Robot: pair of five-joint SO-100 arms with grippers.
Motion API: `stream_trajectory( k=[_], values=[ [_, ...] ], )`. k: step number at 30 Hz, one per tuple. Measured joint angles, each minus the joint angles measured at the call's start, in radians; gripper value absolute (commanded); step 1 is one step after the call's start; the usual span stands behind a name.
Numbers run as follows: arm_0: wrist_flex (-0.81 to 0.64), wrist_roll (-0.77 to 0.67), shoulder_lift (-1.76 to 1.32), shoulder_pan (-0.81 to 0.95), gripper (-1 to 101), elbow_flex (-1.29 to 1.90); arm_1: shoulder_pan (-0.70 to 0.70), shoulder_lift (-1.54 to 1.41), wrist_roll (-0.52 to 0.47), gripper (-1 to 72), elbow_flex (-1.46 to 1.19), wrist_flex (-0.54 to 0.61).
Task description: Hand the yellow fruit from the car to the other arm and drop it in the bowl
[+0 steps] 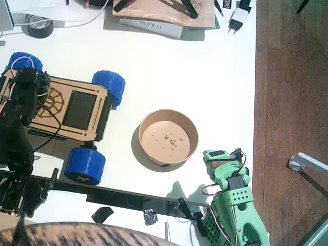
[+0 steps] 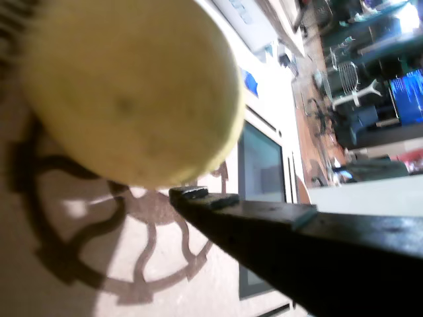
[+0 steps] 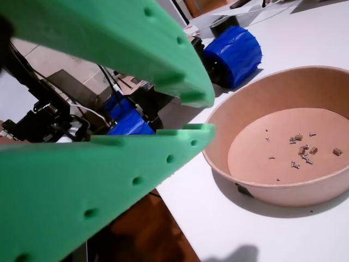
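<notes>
The yellow fruit (image 2: 132, 86) fills a wrist view, held just over the gear emblem (image 2: 132, 251) on the car's wood deck. A black finger (image 2: 264, 224) of my left gripper (image 1: 29, 89) presses against its underside, so that gripper is shut on it. In the fixed view the black arm hides the fruit above the car (image 1: 72, 86), which stands at the left on blue wheels (image 1: 84, 165). The tan bowl (image 1: 169, 114) sits mid-table with only small specks inside. My green right gripper (image 1: 221, 158) rests just right of the bowl (image 3: 262, 191), jaws drawn together (image 3: 204, 115) on nothing.
A black bar (image 1: 118, 195) runs along the table's front. A tape roll (image 1: 38, 25), a flat box (image 1: 154, 25) and a white adapter (image 1: 238, 18) lie at the back. The table's right edge (image 1: 254, 128) borders wood floor. Striped fabric (image 1: 77, 234) shows at the bottom.
</notes>
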State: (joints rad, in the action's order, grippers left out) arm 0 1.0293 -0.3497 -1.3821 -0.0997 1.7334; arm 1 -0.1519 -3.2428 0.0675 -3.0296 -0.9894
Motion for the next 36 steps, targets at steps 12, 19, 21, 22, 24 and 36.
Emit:
stream_trajectory(
  k=[12,19,21,22,24,36],
  values=[
    [-0.012,0.002,0.009,-0.003,0,-0.011,0.000,0.000,0.000,0.0,0.000,0.000],
    [-0.014,0.006,0.009,-0.005,0,-0.014,0.000,0.000,0.000,0.0,0.000,0.000],
    [-0.014,0.006,0.009,-0.005,0,-0.014,0.000,0.000,0.000,0.0,0.000,0.000],
    [-0.014,0.006,0.009,-0.005,0,-0.014,0.000,0.000,0.000,0.0,0.000,0.000],
    [-0.014,0.006,0.009,-0.005,0,-0.014,0.000,0.000,0.000,0.0,0.000,0.000],
    [0.227,0.000,-0.339,0.109,0,-0.009,0.000,0.000,-0.002,0.0,0.000,0.000]
  ],
)
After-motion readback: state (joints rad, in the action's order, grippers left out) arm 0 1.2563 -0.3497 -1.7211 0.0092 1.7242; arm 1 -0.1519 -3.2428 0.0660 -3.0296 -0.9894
